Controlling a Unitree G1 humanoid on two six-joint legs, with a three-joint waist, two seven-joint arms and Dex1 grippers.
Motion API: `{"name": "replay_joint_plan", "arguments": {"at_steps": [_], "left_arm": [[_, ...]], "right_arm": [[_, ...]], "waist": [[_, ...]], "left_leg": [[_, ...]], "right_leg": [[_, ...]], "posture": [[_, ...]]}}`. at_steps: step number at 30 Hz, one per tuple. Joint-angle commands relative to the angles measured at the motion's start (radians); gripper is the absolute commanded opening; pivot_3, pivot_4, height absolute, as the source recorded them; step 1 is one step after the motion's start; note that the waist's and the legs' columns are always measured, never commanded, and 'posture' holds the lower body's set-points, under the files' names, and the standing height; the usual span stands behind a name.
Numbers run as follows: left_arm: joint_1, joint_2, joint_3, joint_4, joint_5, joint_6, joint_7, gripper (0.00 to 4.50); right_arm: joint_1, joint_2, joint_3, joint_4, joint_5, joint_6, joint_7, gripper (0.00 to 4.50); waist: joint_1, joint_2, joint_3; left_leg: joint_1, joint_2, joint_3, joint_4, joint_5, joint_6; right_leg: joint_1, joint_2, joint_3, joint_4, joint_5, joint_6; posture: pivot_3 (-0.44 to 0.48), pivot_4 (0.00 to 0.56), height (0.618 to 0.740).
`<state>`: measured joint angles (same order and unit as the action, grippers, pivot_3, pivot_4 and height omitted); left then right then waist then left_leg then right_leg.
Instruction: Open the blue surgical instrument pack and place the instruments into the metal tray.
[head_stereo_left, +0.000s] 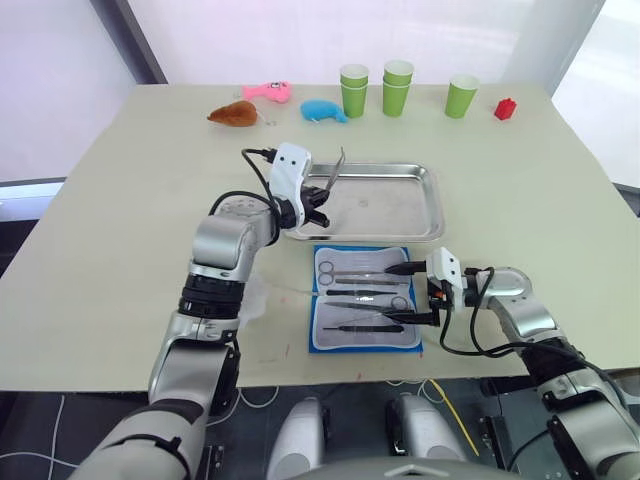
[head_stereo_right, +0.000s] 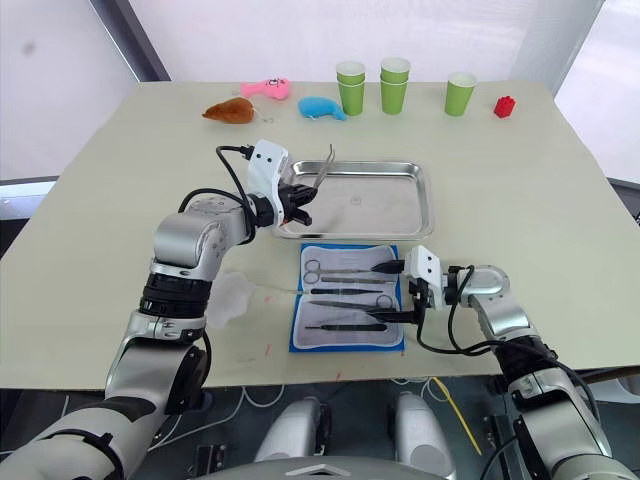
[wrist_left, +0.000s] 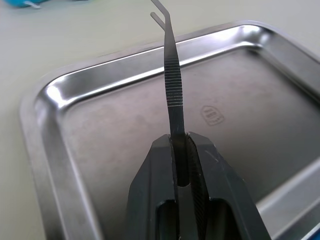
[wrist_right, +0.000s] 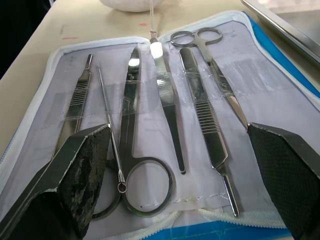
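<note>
- Now you are looking at the blue surgical instrument pack (head_stereo_left: 364, 298) lying opened flat on the table (head_stereo_left: 120, 230), its pale lining up, just in front of the metal tray (head_stereo_left: 400, 205).
- Several instruments (wrist_right: 165, 107) are lying side by side on the lining: two ring-handled scissors, straight tweezers, a thin probe and a flat handle.
- Your left gripper (wrist_left: 181, 150) is hovering over the tray's near left corner, its jaws pinching a pair of bent-tipped tweezers (wrist_left: 170, 75) that is pointing up and away over the tray.
- Your right gripper (head_stereo_left: 412, 294) is sitting low at the pack's right edge, its jaws spread wide and holding nothing, with the instruments lying ahead between them.
- Along the table's far edge, five green cups (head_stereo_left: 398, 86) are standing, four of them stacked in pairs, with a red block (head_stereo_left: 505, 108) to their right.
- To the cups' left, a blue whale toy (head_stereo_left: 322, 110), a pink toy (head_stereo_left: 267, 92) and a brown toy (head_stereo_left: 234, 114) are resting.
</note>
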<state>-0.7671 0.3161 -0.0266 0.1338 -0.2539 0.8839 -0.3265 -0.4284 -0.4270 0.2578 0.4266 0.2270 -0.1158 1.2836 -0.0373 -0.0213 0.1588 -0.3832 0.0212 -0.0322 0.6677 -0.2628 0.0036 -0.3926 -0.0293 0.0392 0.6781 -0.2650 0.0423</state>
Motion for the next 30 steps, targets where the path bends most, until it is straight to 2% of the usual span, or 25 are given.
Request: {"name": "replay_joint_plan", "arguments": {"at_steps": [1,15,30], "left_arm": [[-0.012,-0.018,0.018,-0.01,0.024,-0.012,0.042,0.03],[-0.03,-0.102,0.063,0.125,0.072,-0.033,0.17,0.03],[-0.033,-0.192,0.149,0.089,0.071,0.04,0.309,0.03]], "right_arm": [[0.047,-0.022,0.062,0.091,-0.088,0.029,0.013,4.5],[0.05,-0.031,0.062,0.084,-0.092,0.035,0.012,4.5],[0.056,-0.026,0.065,0.081,-0.095,0.033,0.002,4.5]], "waist": [[0.0,0.0,0.0],[0.003,0.0,0.0],[0.003,-0.001,0.0]], "left_leg": [[0.0,0.0,0.0,0.0,0.0,0.0],[0.0,-0.001,-0.001,0.0,0.0,0.0],[0.0,-0.001,-0.001,0.0,0.0,0.0]], "right_leg": [[0.0,0.0,0.0,0.0,0.0,0.0],[0.001,-0.002,-0.001,0.0,0.0,0.0],[0.001,-0.002,-0.002,-0.001,0.0,0.0]], "posture": [[0.0,0.15,0.74],[0.0,0.15,0.74],[0.0,0.15,0.74]]}}
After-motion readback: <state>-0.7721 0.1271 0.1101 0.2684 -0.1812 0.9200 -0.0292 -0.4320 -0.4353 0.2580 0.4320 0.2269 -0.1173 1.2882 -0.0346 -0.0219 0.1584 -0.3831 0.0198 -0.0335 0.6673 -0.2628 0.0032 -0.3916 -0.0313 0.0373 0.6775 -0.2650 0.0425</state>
